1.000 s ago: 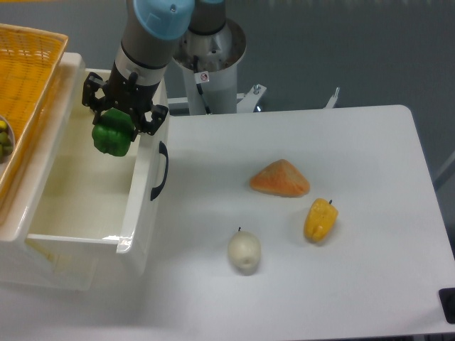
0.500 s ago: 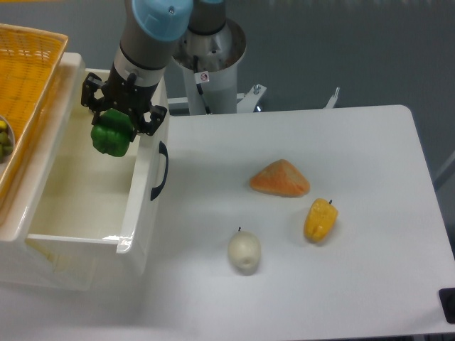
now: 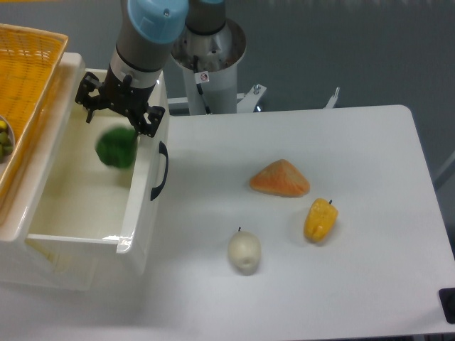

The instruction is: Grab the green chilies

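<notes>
Grey wall and a white worktop [image 3: 320,284] frame the scene, with the arm reaching over a white bin [image 3: 138,206] at the worktop's left edge. At the arm's tip the end effector [image 3: 117,114] hangs above the bin's open top with its fingers spread and nothing between them. Just below it, a little toward the bin's floor, the green chilies [image 3: 116,148] show as a blurred dark-green lump, apart from the fingers and seemingly in free fall inside the bin walls. That blur, together with the parted fingers, suggests a drop into the bin, so the pick itself looks done and the piece is being deposited.

Well to the right of the end effector and nearer the camera lie an orange wedge-shaped piece [image 3: 280,178], a yellow pepper [image 3: 320,219] and a pale pear-like fruit [image 3: 244,251], all apart from one another. To its left sits a yellow wicker basket [image 3: 25,78] holding small olive fruits [image 3: 4,139].

A small sticker sits on the arm's base column [image 3: 210,53], too small to read; no other writing is legible.
</notes>
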Robot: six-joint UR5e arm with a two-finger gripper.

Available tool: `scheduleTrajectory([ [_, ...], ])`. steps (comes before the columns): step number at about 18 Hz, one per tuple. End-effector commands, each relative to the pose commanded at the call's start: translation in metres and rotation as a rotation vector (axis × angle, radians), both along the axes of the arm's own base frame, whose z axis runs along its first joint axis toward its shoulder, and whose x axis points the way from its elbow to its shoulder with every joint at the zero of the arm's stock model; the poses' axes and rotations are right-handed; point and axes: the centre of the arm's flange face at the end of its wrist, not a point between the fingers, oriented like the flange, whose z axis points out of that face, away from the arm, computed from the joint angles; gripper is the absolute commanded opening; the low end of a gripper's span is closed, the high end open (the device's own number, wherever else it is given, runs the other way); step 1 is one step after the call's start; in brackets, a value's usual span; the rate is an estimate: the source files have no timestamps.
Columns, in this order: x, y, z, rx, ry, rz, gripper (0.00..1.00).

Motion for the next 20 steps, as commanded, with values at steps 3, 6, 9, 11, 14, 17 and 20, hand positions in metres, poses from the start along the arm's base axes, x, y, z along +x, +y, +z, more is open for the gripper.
scheduleTrajectory([
  [3, 0.000, -0.002, 0.005, 0.009, 0.009, 0.000, 0.93],
  [6, -0.002, -0.004, 0.013, 0.020, 0.020, 0.006, 0.92],
  [9, -0.011, -0.014, 0.033, 0.046, 0.059, 0.024, 0.93],
  [11, -0.026, -0.023, 0.045, 0.067, 0.078, 0.048, 0.94],
  [14, -0.054, -0.036, 0.054, 0.094, 0.110, 0.072, 1.00],
  [17, -0.088, -0.051, 0.059, 0.124, 0.151, 0.133, 1.00],
  [20, -0.130, -0.073, 0.060, 0.140, 0.189, 0.205, 1.00],
])
